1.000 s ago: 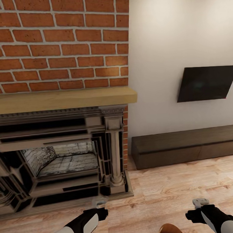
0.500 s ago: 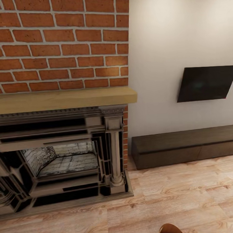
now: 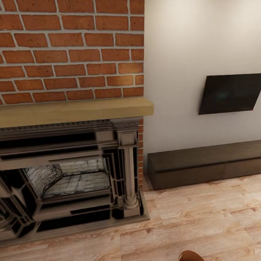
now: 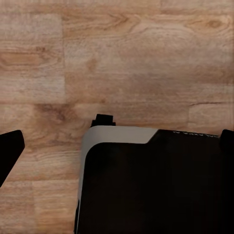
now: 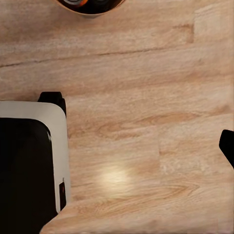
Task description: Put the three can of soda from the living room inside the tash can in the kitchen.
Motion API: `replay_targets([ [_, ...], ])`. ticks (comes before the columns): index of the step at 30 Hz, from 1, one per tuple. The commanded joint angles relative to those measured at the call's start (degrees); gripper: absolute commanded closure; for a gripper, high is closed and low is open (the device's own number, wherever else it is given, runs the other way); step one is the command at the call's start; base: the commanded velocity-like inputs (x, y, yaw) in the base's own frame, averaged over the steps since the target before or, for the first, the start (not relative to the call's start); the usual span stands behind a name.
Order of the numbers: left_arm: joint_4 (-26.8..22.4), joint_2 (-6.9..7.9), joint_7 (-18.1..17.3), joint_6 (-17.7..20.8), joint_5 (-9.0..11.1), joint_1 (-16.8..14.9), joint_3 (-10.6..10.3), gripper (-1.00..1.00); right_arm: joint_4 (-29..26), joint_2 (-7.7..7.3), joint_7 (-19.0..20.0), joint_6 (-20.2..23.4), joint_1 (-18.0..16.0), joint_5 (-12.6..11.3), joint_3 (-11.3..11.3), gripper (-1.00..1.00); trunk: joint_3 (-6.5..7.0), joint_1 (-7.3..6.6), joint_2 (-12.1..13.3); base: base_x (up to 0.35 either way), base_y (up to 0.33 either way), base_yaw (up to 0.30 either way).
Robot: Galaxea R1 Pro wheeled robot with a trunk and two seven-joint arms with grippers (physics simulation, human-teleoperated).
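Head view: brick fireplace left, low cabinet along wall, open wood floor ahead; trash can rim at bottom edge (near base). Fingers' opening: cannot tell, either arm.

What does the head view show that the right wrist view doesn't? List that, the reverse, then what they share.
Head view adds the brick fireplace, its wooden mantel, the black TV and a low dark cabinet. Right wrist view adds the robot's base and what look like soda cans in the trash can. Both share the wood floor and, likely, that can's rim.
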Motion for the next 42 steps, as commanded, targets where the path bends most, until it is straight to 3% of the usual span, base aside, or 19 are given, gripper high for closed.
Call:
replay_targets([
  [1,0.3,0.0,0.0,0.0,0.0,0.0,0.0,-1.0,0.3,0.01,0.0,0.0,0.1,0.0,0.0,-1.0,0.0,0.0,0.0,0.0,0.0,0.0],
  [9,1.3,-0.19,0.1,0.2,0.0,0.3,-0.1,-1.0,1.2,1.03,0.0,0.0,0.3,0.1,0.2,-1.0,0.0,0.0,0.0,0.0,0.0,0.0],
  [12,1.4,-0.45,0.1,0.1,0.0,0.3,0.0,-1.0,1.3,2.28,0.0,0.0,0.3,0.1,0.2,-1.0,0.0,0.0,0.0,0.0,0.0,0.0],
  [16,1.4,-0.61,0.1,0.1,0.0,0.3,0.0,-1.0,1.3,5.16,0.1,0.0,0.3,0.0,0.2,-1.0,0.0,0.0,0.0,0.0,0.0,0.0],
  [17,1.5,-0.59,0.1,0.1,0.0,0.3,0.0,-1.0,1.3,6.52,0.1,0.0,0.4,0.0,0.2,-1.0,0.0,0.0,0.0,0.0,0.0,0.0],
  [23,1.5,-0.27,0.1,0.1,0.0,0.3,0.1,-1.0,1.3,10.07,0.1,0.1,0.7,0.0,0.1,-1.0,0.0,0.0,0.0,0.0,0.0,0.0],
  [42,1.5,-0.46,0.1,0.1,0.0,0.3,0.0,-1.0,1.2,11.0,0.1,0.1,5.0,0.1,0.1,-1.0,0.0,0.0,0.0,0.0,0.0,0.0],
])
